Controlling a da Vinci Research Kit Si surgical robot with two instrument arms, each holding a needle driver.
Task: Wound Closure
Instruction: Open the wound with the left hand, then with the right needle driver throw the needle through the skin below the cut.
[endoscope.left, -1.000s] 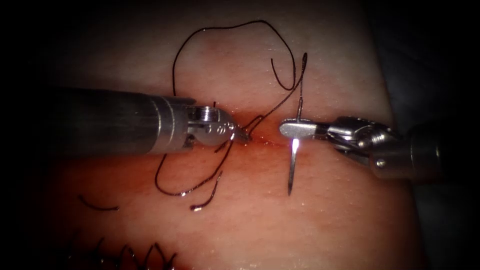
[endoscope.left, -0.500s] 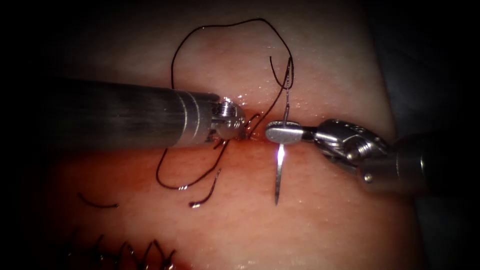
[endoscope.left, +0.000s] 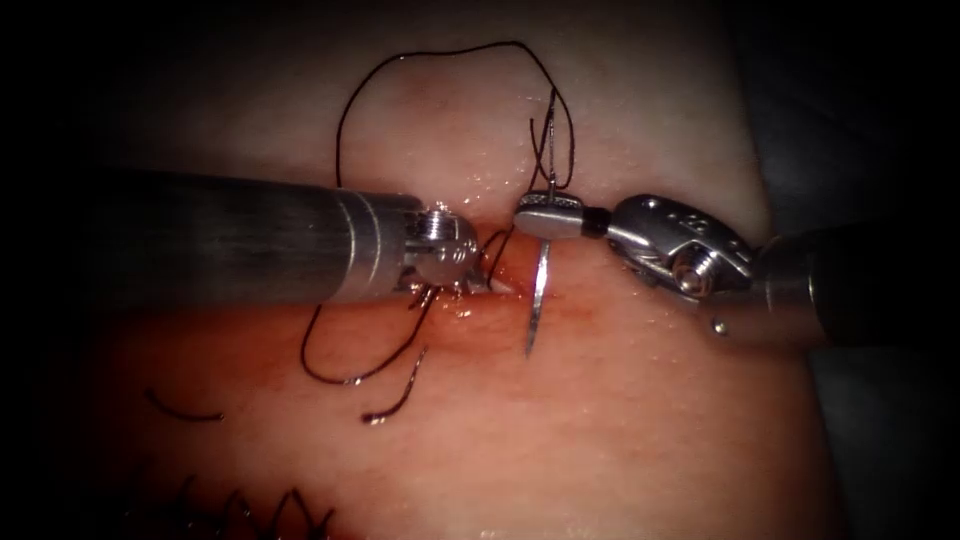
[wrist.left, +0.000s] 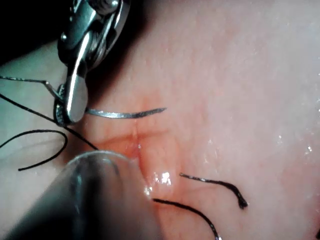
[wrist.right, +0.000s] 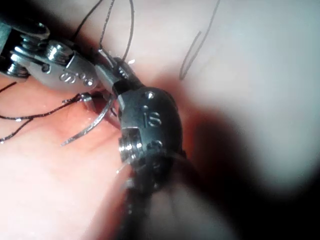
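Note:
My right tool (endoscope.left: 548, 213) comes in from the right, jaws shut on the curved needle (endoscope.left: 537, 300) about a third of the way down from its tail end. The needle stands nearly upright across the cut (endoscope.left: 505, 285), and its point hangs free over the tissue (endoscope.left: 620, 420), not in it. In the left wrist view the needle (wrist.left: 125, 114) juts sideways from the same jaws (wrist.left: 72, 100), clear of the surface. Black thread (endoscope.left: 440, 58) runs from the needle's tail up to a narrow bend and back down to the cut. My left tool (endoscope.left: 485, 275) has its tip at the cut, just left of the needle.
Red fluid (endoscope.left: 600, 300) stains the tissue along the cut. Short cut thread ends (endoscope.left: 395, 400) (endoscope.left: 180, 412) lie on the tissue below the left tool. A row of earlier stitches (endoscope.left: 250, 505) shows at the lower left. Dark background lies past the tissue's right edge (endoscope.left: 790, 200).
The right tool has carried the needle left and slightly up, close beside the left tool's tip. The left tool has turned a little and stayed at the cut.

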